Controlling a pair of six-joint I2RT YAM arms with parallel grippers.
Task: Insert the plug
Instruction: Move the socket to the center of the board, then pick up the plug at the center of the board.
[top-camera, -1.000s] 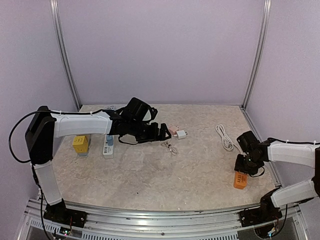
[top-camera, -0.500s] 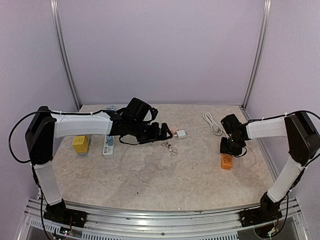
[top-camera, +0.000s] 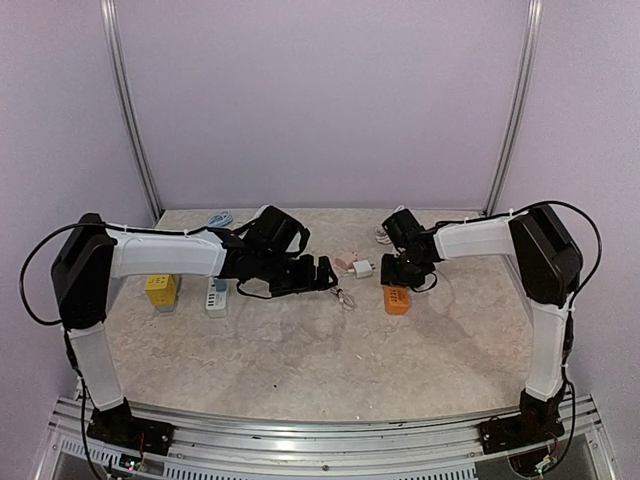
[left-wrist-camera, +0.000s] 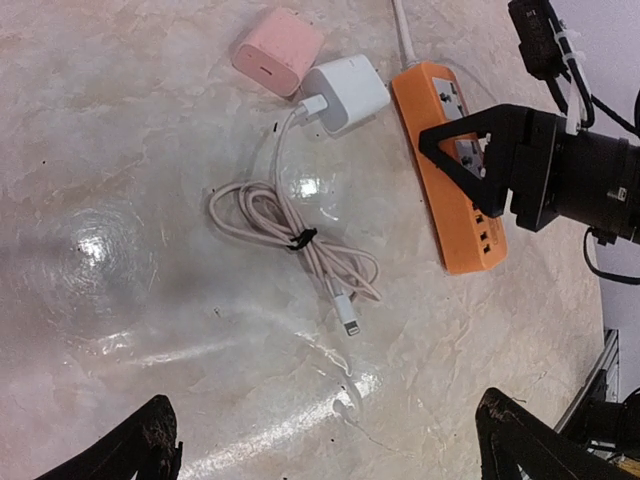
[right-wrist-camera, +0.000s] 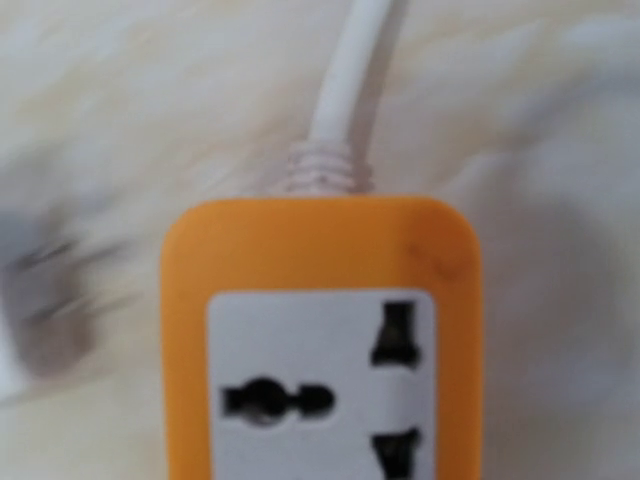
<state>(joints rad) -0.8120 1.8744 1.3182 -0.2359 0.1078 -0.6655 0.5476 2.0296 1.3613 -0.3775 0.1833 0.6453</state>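
A white charger plug (top-camera: 362, 268) (left-wrist-camera: 345, 95) lies on the table with its coiled cable (left-wrist-camera: 300, 240), next to a pink charger (top-camera: 346, 261) (left-wrist-camera: 278, 50). The orange power strip (top-camera: 397, 301) (left-wrist-camera: 470, 230) (right-wrist-camera: 320, 250) lies just right of them, sockets up. My right gripper (top-camera: 397, 275) (left-wrist-camera: 480, 150) is opening at the strip's cord end; its fingers do not show in the right wrist view. My left gripper (top-camera: 325, 272) (left-wrist-camera: 335, 440) stands open above bare table, just short of the cable's loose end, with nothing between its fingers.
A white power strip (top-camera: 217, 293) and a yellow block (top-camera: 160, 288) sit at the left. A small blue thing (top-camera: 217, 217) lies at the back left. The orange strip's white cord (top-camera: 383, 236) trails toward the back.
My right arm has swept left with the orange power strip, from the right front of the table to beside the chargers. The left arm has barely moved.
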